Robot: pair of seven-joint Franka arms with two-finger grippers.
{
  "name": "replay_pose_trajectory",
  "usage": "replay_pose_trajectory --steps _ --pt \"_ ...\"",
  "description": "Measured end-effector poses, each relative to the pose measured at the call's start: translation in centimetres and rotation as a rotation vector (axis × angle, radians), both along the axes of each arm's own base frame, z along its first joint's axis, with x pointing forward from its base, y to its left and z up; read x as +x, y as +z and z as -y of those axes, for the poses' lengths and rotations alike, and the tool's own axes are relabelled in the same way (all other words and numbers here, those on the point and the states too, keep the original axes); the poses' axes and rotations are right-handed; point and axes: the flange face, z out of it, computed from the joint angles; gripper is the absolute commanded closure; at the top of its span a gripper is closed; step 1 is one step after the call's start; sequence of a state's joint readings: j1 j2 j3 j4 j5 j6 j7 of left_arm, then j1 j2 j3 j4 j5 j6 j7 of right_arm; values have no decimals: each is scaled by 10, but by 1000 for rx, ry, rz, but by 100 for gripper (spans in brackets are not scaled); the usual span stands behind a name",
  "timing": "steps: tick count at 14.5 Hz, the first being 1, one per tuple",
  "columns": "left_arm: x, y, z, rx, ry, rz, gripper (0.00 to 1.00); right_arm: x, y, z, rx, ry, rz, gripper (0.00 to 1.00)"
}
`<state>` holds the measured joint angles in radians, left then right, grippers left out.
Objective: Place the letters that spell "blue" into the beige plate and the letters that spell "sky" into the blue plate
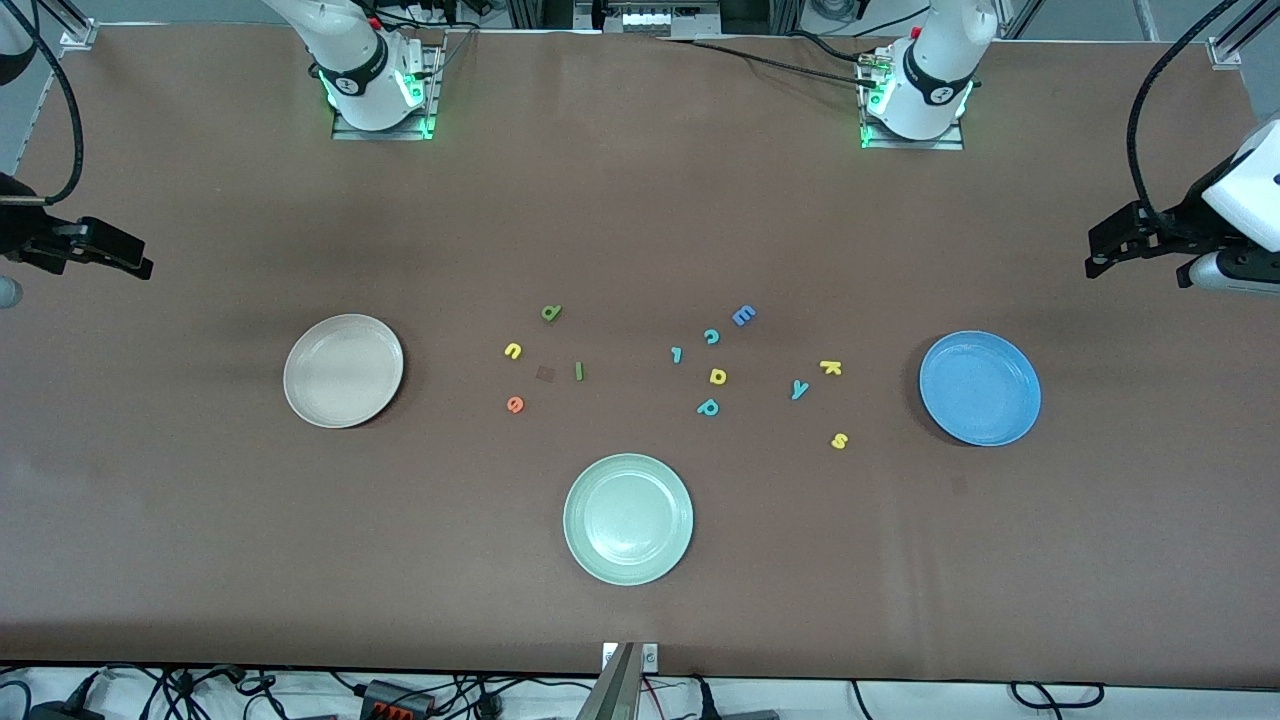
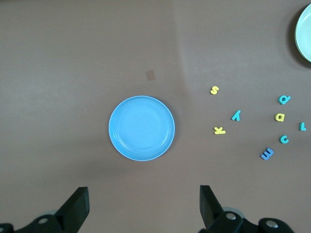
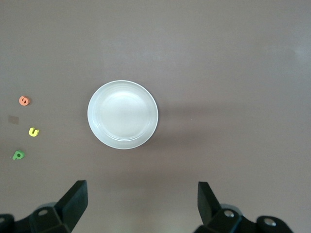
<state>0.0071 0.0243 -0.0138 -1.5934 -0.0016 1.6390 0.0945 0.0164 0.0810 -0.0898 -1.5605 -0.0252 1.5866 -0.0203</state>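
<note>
Letters b (image 1: pixel 551 313), u (image 1: pixel 513 350), l (image 1: pixel 578 371), e (image 1: pixel 515 404) lie on the table (image 1: pixel 640 200) beside the beige plate (image 1: pixel 343 370); k (image 1: pixel 831 367), y (image 1: pixel 799 389), s (image 1: pixel 839 440) beside the blue plate (image 1: pixel 980 388). Left end effector (image 2: pixel 143 206) and right end effector (image 3: pixel 141 204) hover open, empty, each over its table end.

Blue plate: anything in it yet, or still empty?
Empty. The blue plate shows only bare surface in the left wrist view; the yellow k lies on the table beside it.
</note>
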Motion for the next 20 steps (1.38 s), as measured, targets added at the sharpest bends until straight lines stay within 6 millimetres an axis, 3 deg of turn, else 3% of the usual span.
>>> replay_pose_trajectory --steps 6,14,20 --pt "0 0 0 0 0 0 0 -4 5 3 0 -6 2 0" --pt "-4 -4 2 0 -4 -37 0 3 -16 2 1 -3 -38 0" --pt "-2 -43 22 4 -40 -196 0 6 -24 3 1 -4 -52 0"
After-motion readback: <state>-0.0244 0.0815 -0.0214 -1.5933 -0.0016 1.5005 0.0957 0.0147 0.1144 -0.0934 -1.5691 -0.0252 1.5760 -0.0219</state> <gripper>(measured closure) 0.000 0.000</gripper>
